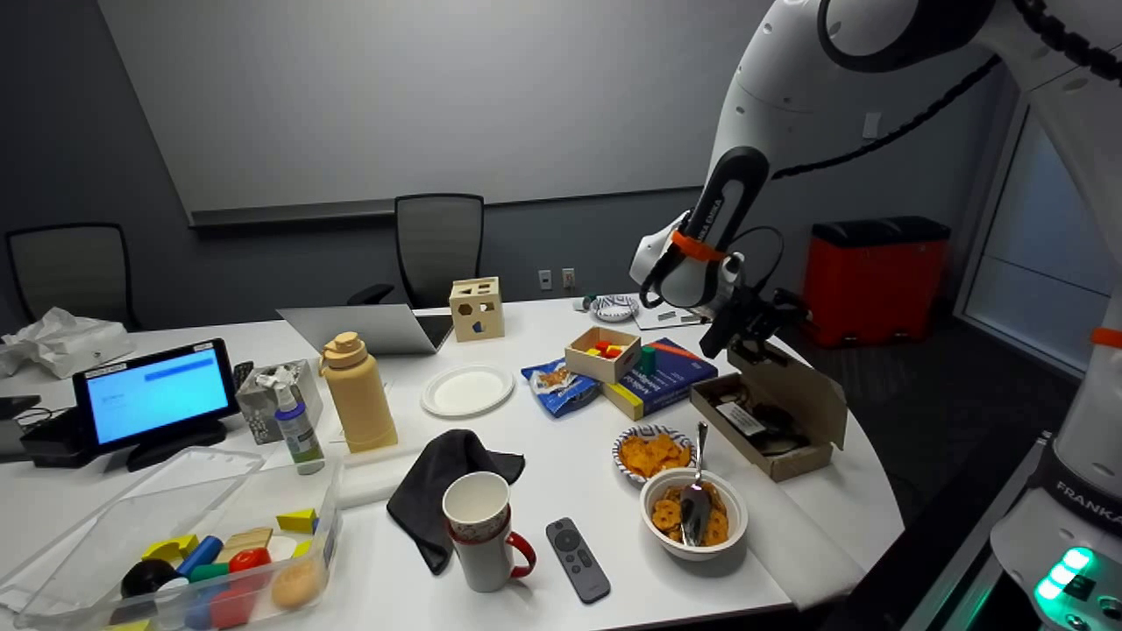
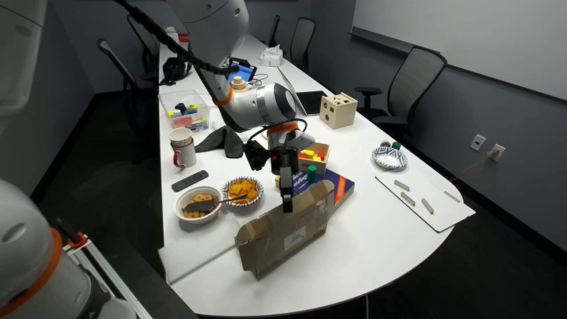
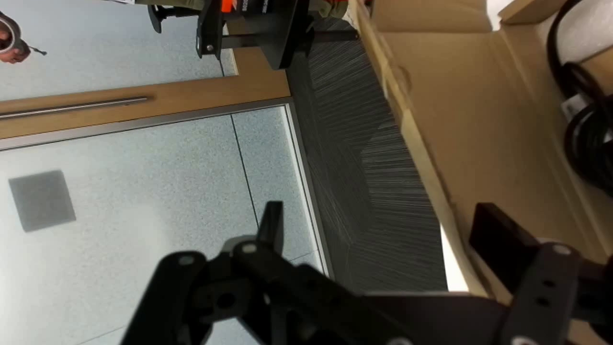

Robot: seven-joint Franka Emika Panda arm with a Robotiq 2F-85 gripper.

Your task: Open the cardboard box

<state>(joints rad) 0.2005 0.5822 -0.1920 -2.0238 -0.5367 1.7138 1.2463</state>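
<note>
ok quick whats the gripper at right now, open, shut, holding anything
Gripper: open, holding nothing, straddling the raised lid of the cardboard box.

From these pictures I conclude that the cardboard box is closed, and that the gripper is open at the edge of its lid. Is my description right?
Not quite: the cardboard box is open, not closed. An exterior view shows its lid raised and the inside exposed. The gripper is indeed open at the edge of the lid.
</note>
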